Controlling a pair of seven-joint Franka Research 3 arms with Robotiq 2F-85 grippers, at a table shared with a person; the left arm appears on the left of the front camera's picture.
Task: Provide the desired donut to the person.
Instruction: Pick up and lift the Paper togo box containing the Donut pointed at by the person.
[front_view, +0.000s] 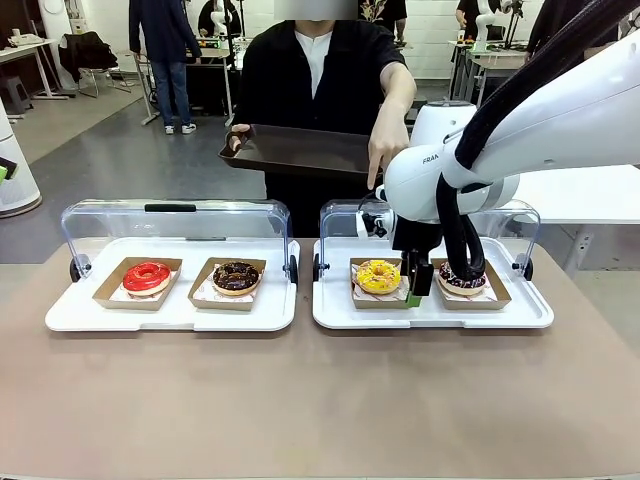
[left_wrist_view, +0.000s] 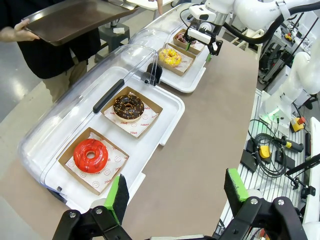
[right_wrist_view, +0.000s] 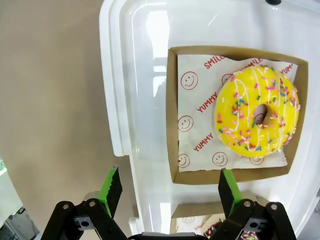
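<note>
Plainly the right pincer (right_wrist_view: 170, 187) — wide open, empty — hangs just beside the yellow donut (right_wrist_view: 257, 112), which lies off toward one finger; the left pincer (left_wrist_view: 176, 190), open too, sits well apart.

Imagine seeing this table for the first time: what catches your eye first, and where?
Four donuts stand out: a red donut and a chocolate donut on the left white tray, a yellow donut and a dark sprinkled donut on the right white tray. The right gripper hangs open over the yellow donut's box, while the person across the table points a hand down toward it, holding a brown tray.
</note>
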